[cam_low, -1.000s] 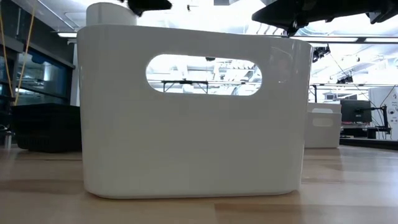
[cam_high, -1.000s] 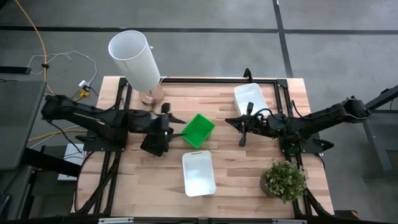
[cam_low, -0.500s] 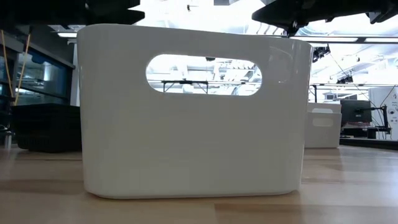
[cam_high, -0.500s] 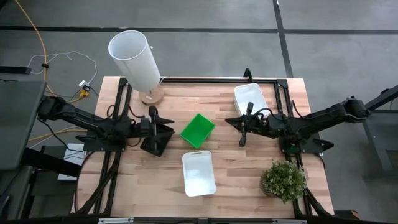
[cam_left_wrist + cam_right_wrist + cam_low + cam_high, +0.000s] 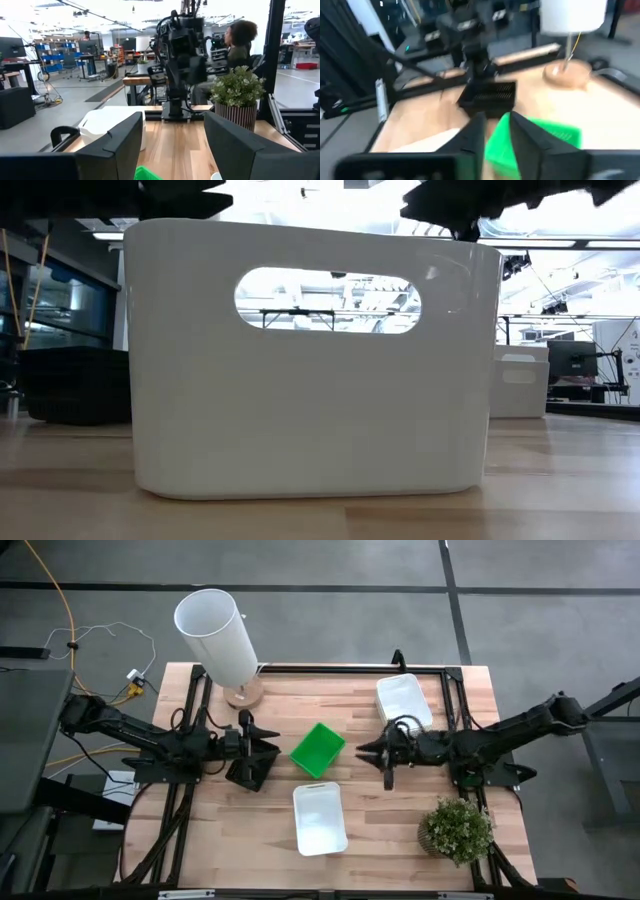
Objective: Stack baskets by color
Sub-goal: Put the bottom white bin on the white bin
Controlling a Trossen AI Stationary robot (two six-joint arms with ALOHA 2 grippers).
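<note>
I see the green basket [image 5: 318, 749] mid-desk, black basket [image 5: 247, 769] left of it. My left fingers [image 5: 125, 145] gape empty beside it; right fingers [image 5: 525, 140] slightly parted, empty.

green basket [image 5: 318, 749]: bright green | white baskets [image 5: 319, 819]: white | black basket [image 5: 247, 771]: black, slotted | tabletop [image 5: 380, 800]: pale wood planks

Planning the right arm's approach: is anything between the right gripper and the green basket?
Nothing visible. In the high view only bare tabletop lies between the right gripper and the green basket. The white baskets sit off that line.
</note>
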